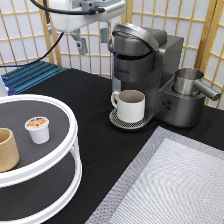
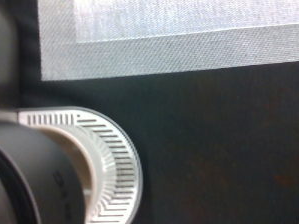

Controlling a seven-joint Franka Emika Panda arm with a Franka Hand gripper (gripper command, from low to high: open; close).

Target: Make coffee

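We see the gripper (image 1: 91, 42) high at the exterior view's top, just left of the coffee machine (image 1: 150, 70), its two fingers spread apart and holding nothing. Below the machine's head a white mug (image 1: 131, 105) stands on the round drip grate (image 2: 108, 165). The coffee pod (image 1: 38, 129) — orange-and-white foil up — sits on the upper tier of the white two-tier stand (image 1: 70, 150) at the exterior view's left, beside a tan cup (image 1: 7, 150) and well apart from the gripper.
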